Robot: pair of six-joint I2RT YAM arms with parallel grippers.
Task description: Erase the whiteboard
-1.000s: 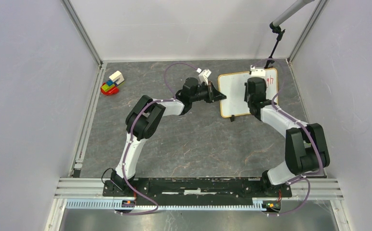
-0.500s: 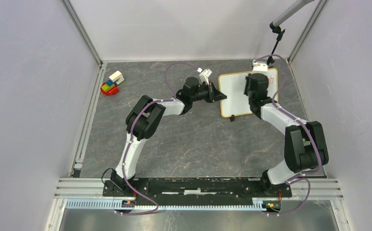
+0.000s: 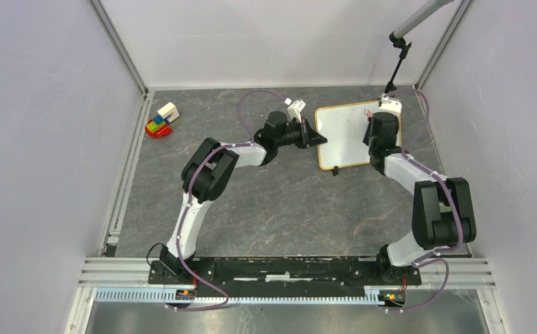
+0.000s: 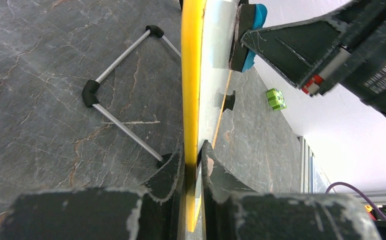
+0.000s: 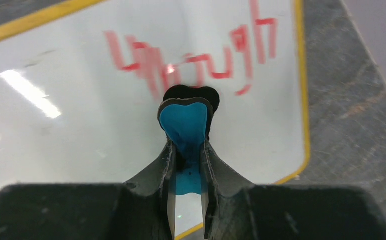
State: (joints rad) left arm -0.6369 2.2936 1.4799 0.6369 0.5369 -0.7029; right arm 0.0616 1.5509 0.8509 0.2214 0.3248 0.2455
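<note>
Well left of the whiteboard (image 3: 342,136), a small pile of coloured toy blocks (image 3: 160,121) sits on the counter (image 3: 286,209). The left claw (image 4: 193,155) is clenched on the whiteboard's left edge. Over the whiteboard's right part, the right claw (image 5: 187,150) grasps a blue eraser (image 5: 183,122). The eraser's pad touches the white face just beside the red marks (image 5: 196,60).

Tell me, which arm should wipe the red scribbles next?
Right. The right claw holds the blue eraser against the whiteboard beside the red scribbles; the left claw clamps the board's edge.
</note>
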